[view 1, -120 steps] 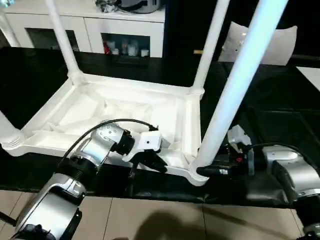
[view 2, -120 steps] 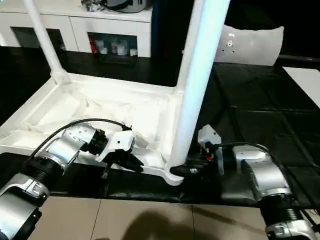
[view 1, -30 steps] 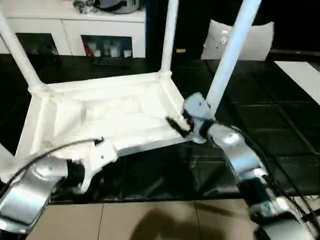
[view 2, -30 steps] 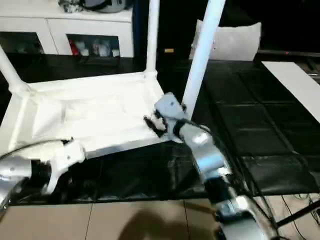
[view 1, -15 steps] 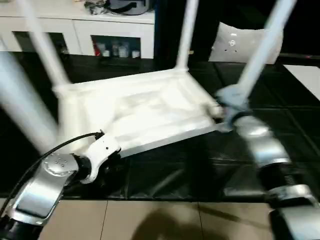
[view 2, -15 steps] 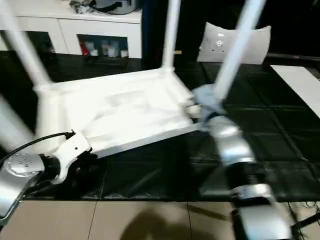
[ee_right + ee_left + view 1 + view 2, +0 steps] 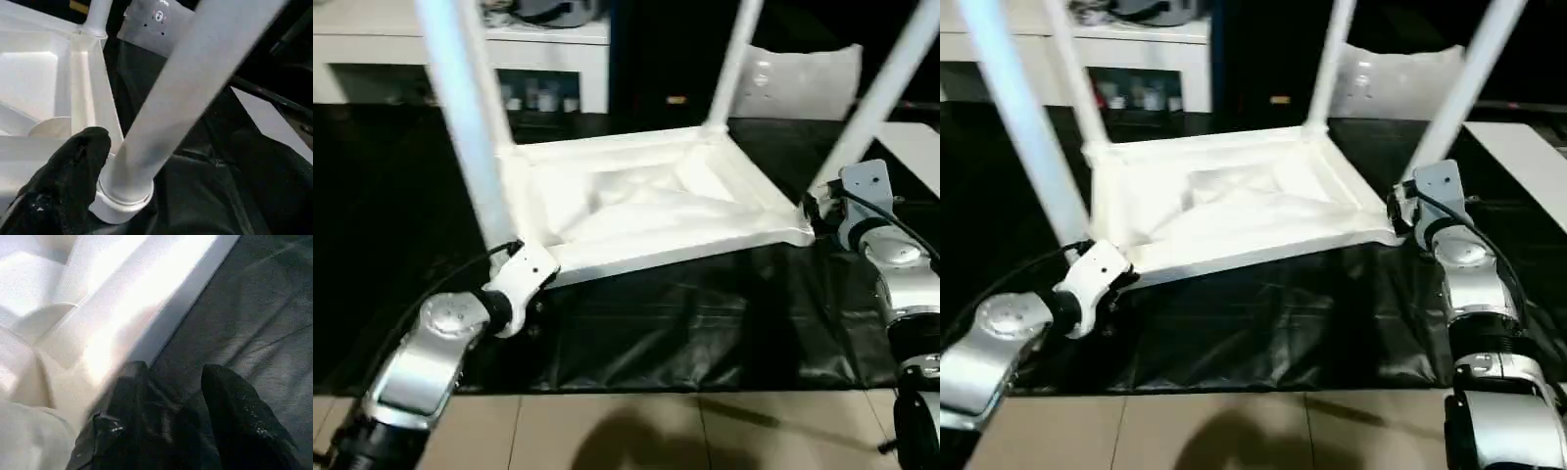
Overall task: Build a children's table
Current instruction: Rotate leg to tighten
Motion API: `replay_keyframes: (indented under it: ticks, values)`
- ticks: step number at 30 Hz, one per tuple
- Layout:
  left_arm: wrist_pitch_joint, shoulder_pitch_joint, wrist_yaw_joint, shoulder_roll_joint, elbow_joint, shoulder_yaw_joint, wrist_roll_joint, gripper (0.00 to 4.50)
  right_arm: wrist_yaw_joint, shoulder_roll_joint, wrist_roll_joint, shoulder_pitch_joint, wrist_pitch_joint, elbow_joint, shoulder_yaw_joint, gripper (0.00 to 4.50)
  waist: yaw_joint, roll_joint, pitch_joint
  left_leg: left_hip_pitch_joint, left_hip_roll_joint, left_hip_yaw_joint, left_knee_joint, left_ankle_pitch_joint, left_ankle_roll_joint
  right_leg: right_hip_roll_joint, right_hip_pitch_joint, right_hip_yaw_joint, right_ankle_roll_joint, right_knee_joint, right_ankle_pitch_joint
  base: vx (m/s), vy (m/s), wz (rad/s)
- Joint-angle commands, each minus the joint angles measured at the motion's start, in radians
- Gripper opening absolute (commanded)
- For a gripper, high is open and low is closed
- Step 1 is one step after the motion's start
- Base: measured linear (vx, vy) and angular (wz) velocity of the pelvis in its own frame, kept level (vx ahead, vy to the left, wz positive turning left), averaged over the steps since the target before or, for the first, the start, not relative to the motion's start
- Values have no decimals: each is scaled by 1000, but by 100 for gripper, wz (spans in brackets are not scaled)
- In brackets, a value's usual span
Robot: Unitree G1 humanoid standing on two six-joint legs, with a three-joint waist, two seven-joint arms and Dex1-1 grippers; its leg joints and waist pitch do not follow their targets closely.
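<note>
The white children's table lies upside down on the black mat, its ribbed underside [image 7: 636,211] facing up and its legs standing in the corner sockets. A thick leg [image 7: 465,117] rises at the near left corner, where my left gripper [image 7: 178,391] sits open, one finger [image 7: 129,391] against the table's rim. At the right corner my right gripper [image 7: 810,217] is open at the foot of another leg [image 7: 195,83]; a black finger [image 7: 73,166] presses the socket. A further leg [image 7: 734,59] stands at the far corner.
White cabinets with glass doors [image 7: 543,59] line the back. A flat grey-white panel with holes [image 7: 803,73] leans behind the table. The black mat [image 7: 685,333] ends at a tiled floor [image 7: 607,431] in front. A white sheet [image 7: 920,147] lies far right.
The table has swung round on the mat: its right corner and my right gripper moved right, and the near left leg now stands beside my left gripper. The view also shifted.
</note>
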Motion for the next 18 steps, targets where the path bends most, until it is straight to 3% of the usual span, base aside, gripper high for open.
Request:
replay_keyframes:
  ticks: [1, 3, 5, 6, 7, 9, 10, 11, 13, 14, 16, 18]
  values:
    - [-17, 48, -19, 9, -54, 47, -48, 235, 38, 24, 33, 42, -2, -75, 1, 450, -2, 5, -63, -21, 54, -26, -62, -79, 87, -86, 71, 83, -21, -89, -309, 0, 0, 0]
    - [-13, 77, -34, 13, -80, 65, -72, 239, 55, 37, 48, 60, -2, -105, 2, 450, -6, 4, -65, -22, 54, -26, -61, -79, 93, -85, 72, 83, -25, -86, -301, 0, 0, 0]
    - [-10, 175, -71, 41, -149, 123, -123, 243, 120, 86, 104, 135, 4, -216, 12, 450, -10, 4, -63, -21, 58, -27, -63, -81, 100, -84, 68, 82, -34, -86, -305, 0, 0, 0]
    - [-10, 175, -71, 41, -149, 123, -123, 254, 120, 86, 104, 135, 4, -216, 12, 450, -15, 7, -58, -22, 63, -29, -67, -87, 104, -83, 65, 83, -33, -89, -312, 0, 0, 0]
    - [-17, 195, -79, 53, -157, 137, -127, 254, 140, 97, 116, 155, 8, -244, 20, 450, -14, 8, -59, -15, 62, -26, -66, -92, 105, -80, 59, 83, -35, -92, -318, 0, 0, 0]
    - [-42, 227, -94, 81, -158, 168, -131, 277, 194, 116, 144, 202, 18, -307, 46, 450, -12, 0, -55, -18, 59, -24, -67, -104, 109, -80, 62, 85, -30, -95, -335, 0, 0, 0]
    - [-48, 236, -98, 91, -158, 180, -133, 284, 220, 123, 157, 219, 22, -331, 56, 450, -12, 7, -52, -15, 58, -24, -68, -120, 108, -79, 59, 84, -19, -101, -370, 0, 0, 0]
    - [-37, 237, -103, 130, -143, 228, -136, 290, 340, 129, 219, 286, 65, -438, 114, 450, -11, 9, -49, -10, 59, -23, -69, -139, 101, -78, 57, 82, -6, -107, -400, 0, 0, 0]
    - [-31, 235, -104, 145, -139, 245, -138, 307, 386, 129, 244, 311, 89, -480, 135, 450, -6, 12, -42, -6, 63, -27, -75, -173, 98, -77, 57, 81, 21, -114, -432, 0, 0, 0]
    - [-24, 236, -107, 158, -141, 267, -148, 313, 433, 126, 259, 340, 107, -525, 160, 450, -7, 18, -42, 0, 67, -30, -78, -190, 84, -77, 55, 79, 24, -119, -448, 0, 0, 0]
    - [-17, 227, -117, 188, -132, 305, -162, 332, 506, 113, 280, 384, 133, -585, 207, 450, -5, 18, -44, 5, 68, -29, -78, -191, 76, -79, 54, 84, 13, -118, -426, 0, 0, 0]
    - [-16, 223, -124, 207, -125, 321, -168, 348, 535, 108, 289, 403, 148, -612, 225, 450, -4, 21, -42, 1, 72, -33, -82, -189, 77, -81, 59, 86, 6, -115, -414, 0, 0, 0]
